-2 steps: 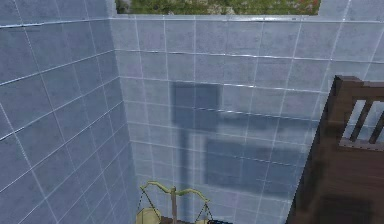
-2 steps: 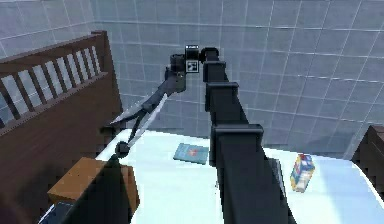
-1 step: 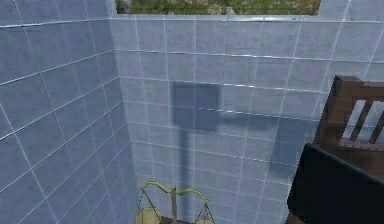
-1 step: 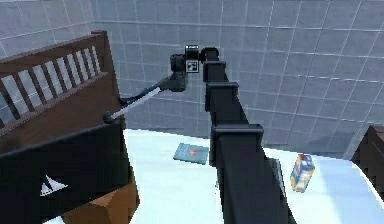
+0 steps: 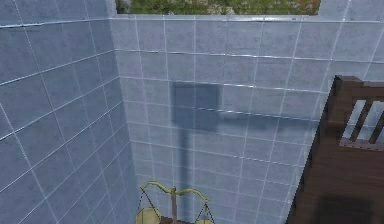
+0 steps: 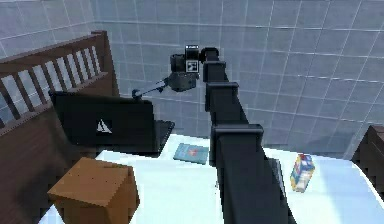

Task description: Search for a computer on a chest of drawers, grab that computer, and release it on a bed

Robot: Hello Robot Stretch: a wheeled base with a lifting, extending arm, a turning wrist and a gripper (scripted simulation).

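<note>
Open black laptop [image 6: 105, 125] is seen standing on the bed [image 6: 180, 190], beside the wooden headboard [image 6: 50, 70]. Jaws are seen near its top edge; their state and any load cannot be told

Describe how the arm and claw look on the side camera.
The arm is a dark, square-sectioned bar built of stepped telescoping segments. At its far end sit two small white squares with black marks. The claw has a dark body and two thin grey fingers.
</note>
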